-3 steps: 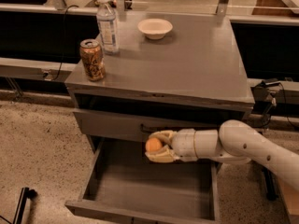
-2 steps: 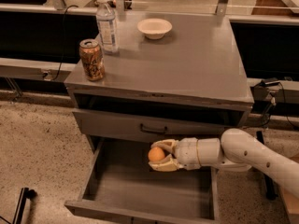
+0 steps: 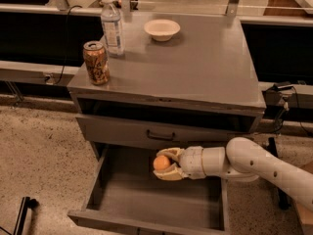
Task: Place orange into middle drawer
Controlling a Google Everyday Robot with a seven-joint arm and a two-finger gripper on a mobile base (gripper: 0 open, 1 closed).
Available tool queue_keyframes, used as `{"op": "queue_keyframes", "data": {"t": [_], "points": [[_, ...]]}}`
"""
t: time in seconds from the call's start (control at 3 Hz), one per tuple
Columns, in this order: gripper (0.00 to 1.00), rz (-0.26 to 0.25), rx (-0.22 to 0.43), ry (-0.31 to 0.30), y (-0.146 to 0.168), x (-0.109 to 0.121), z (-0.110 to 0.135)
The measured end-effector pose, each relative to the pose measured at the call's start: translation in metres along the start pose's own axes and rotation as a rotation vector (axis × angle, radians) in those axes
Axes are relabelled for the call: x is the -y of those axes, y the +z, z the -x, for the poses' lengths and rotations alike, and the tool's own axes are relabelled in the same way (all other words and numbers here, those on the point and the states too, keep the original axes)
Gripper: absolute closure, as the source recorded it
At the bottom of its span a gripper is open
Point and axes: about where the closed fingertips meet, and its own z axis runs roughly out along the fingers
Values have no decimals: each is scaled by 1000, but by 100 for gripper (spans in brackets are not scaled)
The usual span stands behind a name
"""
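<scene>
The orange (image 3: 161,163) is a small round orange fruit held between the two pale fingers of my gripper (image 3: 166,164). The gripper reaches in from the right on a white arm and hangs over the back part of the open middle drawer (image 3: 146,202), a wide grey metal drawer with a bare floor. The orange is above the drawer floor, not resting on it. The gripper sits just below the shut grey drawer with a black handle (image 3: 160,135).
On the cabinet top (image 3: 195,67) stand a soda can (image 3: 96,62) at the front left, a clear water bottle (image 3: 112,26) behind it and a white bowl (image 3: 162,29) at the back. Speckled floor lies to the left. A black object (image 3: 22,214) is at the lower left.
My gripper has carried the orange lower and a little to the right, from in front of the handled drawer down over the open middle drawer.
</scene>
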Motion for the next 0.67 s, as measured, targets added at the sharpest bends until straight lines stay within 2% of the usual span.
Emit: {"op": "queue_keyframes", "data": {"t": [0.33,0.67], "points": [[100,-12,-107,-25,28,-10,-66],[100,-2,-157,-32,41,-20,-131]]}}
